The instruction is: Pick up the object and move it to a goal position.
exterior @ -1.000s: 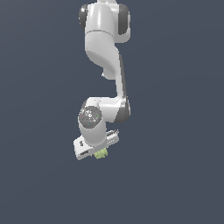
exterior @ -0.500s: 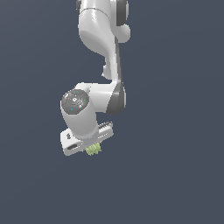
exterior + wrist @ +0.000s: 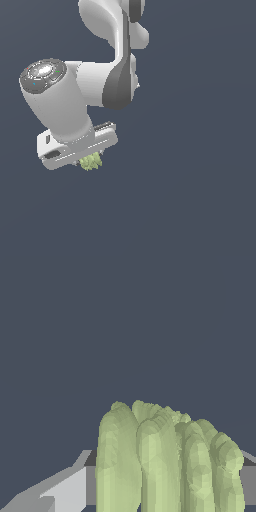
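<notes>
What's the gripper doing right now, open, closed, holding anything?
Gripper: closed on the small yellow-green ridged object, which sticks out below it in the exterior view and fills the wrist view close up.

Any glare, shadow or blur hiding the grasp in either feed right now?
Exterior view: flat, even render, sharp; the gripper body covers most of the object, and a bright highlight sits on the arm's round cap. Wrist view: no blur, soft shading on the object, which fills the frame's lower part.
</notes>
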Robot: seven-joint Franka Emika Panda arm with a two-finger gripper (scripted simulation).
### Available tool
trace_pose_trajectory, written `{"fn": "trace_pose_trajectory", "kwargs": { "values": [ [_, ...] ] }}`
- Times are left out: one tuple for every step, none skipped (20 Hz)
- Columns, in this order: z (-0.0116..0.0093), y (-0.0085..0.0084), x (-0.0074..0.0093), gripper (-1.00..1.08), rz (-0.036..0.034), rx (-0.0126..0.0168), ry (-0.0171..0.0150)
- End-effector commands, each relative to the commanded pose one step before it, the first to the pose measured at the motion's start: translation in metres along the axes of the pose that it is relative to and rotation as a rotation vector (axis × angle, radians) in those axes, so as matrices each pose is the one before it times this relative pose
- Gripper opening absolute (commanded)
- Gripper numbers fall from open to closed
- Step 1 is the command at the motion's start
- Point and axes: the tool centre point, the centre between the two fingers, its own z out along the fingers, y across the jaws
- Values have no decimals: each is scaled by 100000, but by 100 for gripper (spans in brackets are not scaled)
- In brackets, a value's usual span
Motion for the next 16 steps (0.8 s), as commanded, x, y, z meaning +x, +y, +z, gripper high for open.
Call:
{"fn": "trace_pose_trajectory", "kwargs": {
  "values": [
    [-2286,850,-210,-100,-39,63,-64],
    [-802,316,-54,-100,0,0,0],
    [-730,290,-47,-100,0,0,0],
    [-663,265,-41,-100,0,0,0],
    [-598,242,-34,-100,0,0,0],
    [-536,219,-26,-100,0,0,0],
    [-476,198,-20,-100,0,0,0],
    [-421,177,-15,-100,0,0,0],
    [-371,157,-11,-100,0,0,0],
    [-327,140,-9,-100,0,0,0],
    [-286,123,-7,-100,0,0,0],
    [-248,107,-4,-100,0,0,0],
    [-226,95,-12,-100,33,-57,-21],
    [-177,79,0,-100,0,0,0],
    [-143,66,2,-100,0,0,0],
    [-111,53,5,-100,0,0,0]
  ]
}}
